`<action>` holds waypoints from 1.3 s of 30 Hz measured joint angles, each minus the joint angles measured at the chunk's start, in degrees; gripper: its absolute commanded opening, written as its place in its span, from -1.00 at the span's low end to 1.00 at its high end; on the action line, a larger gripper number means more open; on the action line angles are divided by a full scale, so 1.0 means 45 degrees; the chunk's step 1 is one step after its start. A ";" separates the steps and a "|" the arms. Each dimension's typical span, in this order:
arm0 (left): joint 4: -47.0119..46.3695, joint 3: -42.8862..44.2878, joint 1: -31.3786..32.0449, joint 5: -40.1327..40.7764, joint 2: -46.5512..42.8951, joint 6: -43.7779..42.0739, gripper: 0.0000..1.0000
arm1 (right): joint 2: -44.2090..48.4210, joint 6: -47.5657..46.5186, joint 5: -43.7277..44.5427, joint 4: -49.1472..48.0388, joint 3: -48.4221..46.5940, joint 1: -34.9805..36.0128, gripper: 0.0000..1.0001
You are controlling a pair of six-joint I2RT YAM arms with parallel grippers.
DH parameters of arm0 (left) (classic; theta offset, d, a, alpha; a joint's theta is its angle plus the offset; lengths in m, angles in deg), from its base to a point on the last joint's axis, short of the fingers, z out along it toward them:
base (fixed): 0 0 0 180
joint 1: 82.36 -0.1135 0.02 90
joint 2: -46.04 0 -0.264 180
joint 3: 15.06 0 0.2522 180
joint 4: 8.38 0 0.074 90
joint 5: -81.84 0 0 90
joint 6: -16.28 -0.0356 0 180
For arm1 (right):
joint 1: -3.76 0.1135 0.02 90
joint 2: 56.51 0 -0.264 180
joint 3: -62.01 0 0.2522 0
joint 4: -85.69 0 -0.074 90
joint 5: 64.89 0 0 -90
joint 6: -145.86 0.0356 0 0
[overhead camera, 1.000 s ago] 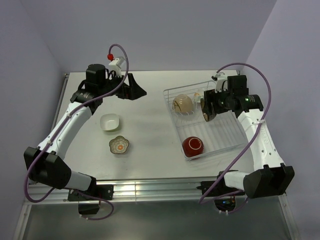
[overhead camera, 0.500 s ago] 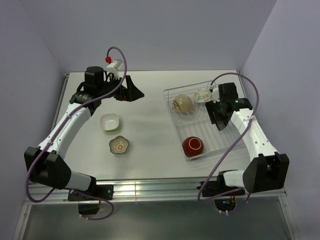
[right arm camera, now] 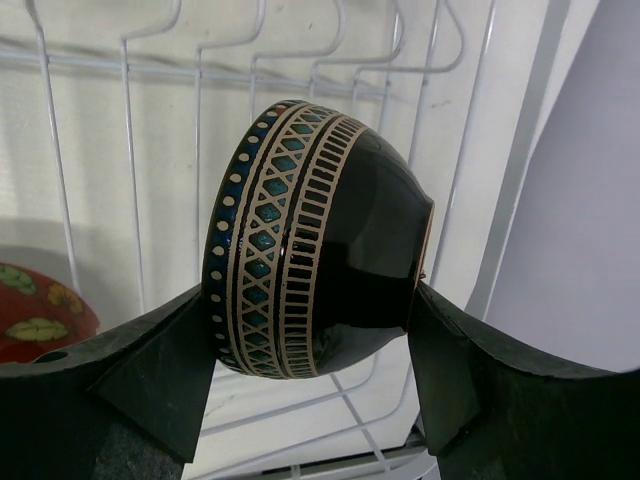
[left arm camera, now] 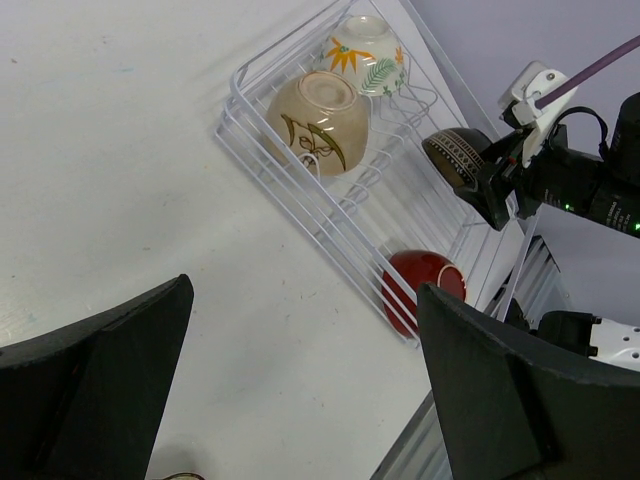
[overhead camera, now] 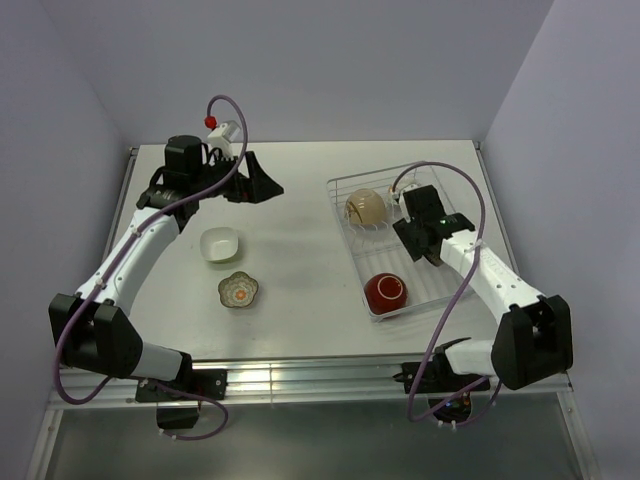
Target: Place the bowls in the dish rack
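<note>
We found a white table (overhead camera: 300, 250) boxed in by lavender walls (overhead camera: 320, 70); at its left the left gripper (overhead camera: 262, 182) stood clear of the surface, jaws spread wide, with the white squarish bowl (overhead camera: 220, 243) and the flower-shaped bowl (overhead camera: 239, 290) upright nearby. To the right the dish rack (overhead camera: 350, 248) lay askew, holding an upturned beige bowl (overhead camera: 366, 207), a flowered cream bowl (left arm camera: 365, 42) and a red bowl (overhead camera: 386, 291). Over its tines the right gripper (right arm camera: 312, 340) pinched the dark brown bowl (right arm camera: 310, 260), tipped on its side.
</note>
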 measured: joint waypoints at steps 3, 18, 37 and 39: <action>-0.0015 -0.0165 -0.0053 -0.0044 -0.0044 0.0000 0.99 | -0.0078 -0.0131 0.0568 -0.0452 0.0112 0.0345 -1.00; -0.0165 -0.0335 -0.0321 -0.0272 -0.0068 -0.0010 0.99 | -0.1078 -0.0685 0.2322 -0.1506 0.0568 0.1282 -1.00; -0.0204 -0.0335 -0.0418 -0.0359 -0.0068 -0.0010 0.99 | -0.1972 -0.1467 0.3580 -0.2973 0.1447 0.1826 -0.87; -0.0204 -0.0335 -0.0418 -0.0359 -0.0068 -0.0010 0.99 | -0.2118 -0.1472 0.3599 -0.3065 0.1452 0.1880 -0.80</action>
